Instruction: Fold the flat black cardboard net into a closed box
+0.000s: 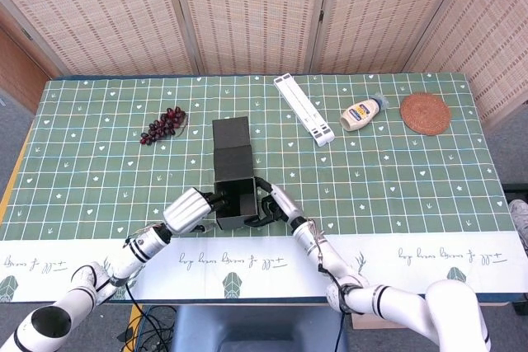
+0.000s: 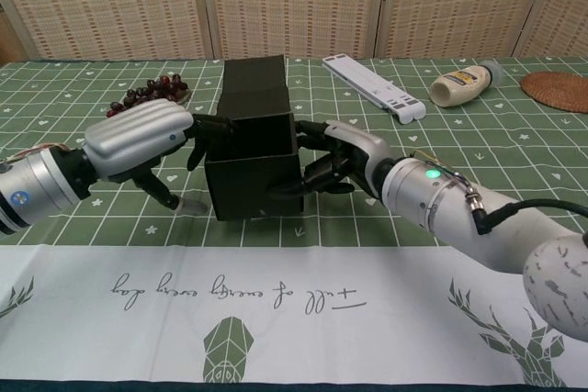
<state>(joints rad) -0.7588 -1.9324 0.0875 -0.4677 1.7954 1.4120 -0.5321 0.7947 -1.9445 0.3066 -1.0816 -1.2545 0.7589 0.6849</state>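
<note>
The black cardboard net (image 1: 233,172) is seen partly folded near the table's front edge: an open-topped box is formed, with unfolded panels extended flat behind it.

Box (image 1: 234,198) between left hand (image 1: 188,209) and right hand (image 1: 273,204)
</note>
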